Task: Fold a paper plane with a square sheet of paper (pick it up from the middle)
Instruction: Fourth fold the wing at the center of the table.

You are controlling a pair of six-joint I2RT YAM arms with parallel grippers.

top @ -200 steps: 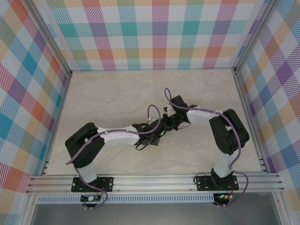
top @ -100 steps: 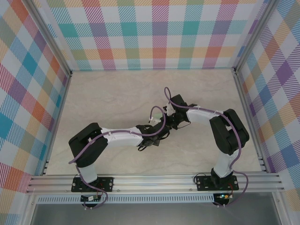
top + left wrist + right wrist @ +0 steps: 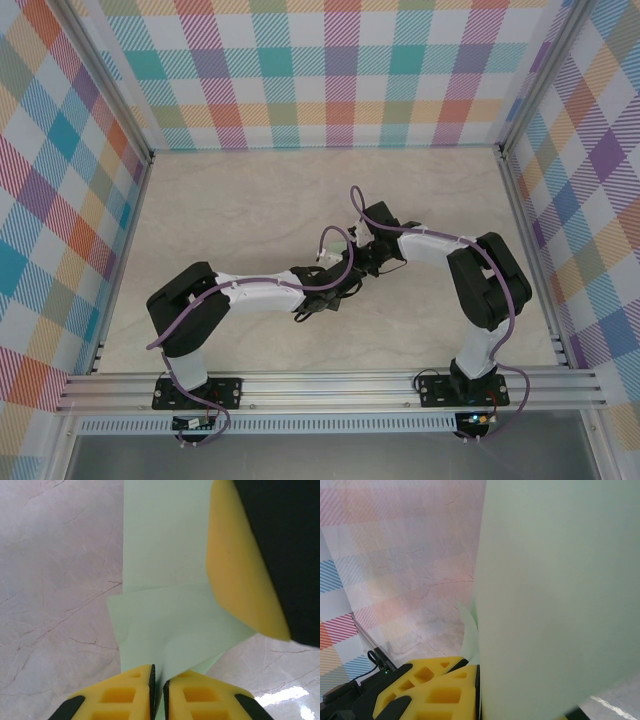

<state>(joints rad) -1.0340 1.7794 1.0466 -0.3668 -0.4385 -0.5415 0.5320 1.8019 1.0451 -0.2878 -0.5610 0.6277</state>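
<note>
1. Dead centre of the top view, both arms meet over the marble table. A sliver of the pale-green sheet of paper peeks out between them.
2. At the bottom edge of the left wrist view, the left gripper is pressed together on the sheet's lower tip. The creased paper fans upward through mid-frame.
3. In the upper right of that view, a yellow finger of the other arm lies against the sheet.
4. In the right wrist view, the right gripper at bottom left is pinching the sheet, which rises across the right side.
</note>
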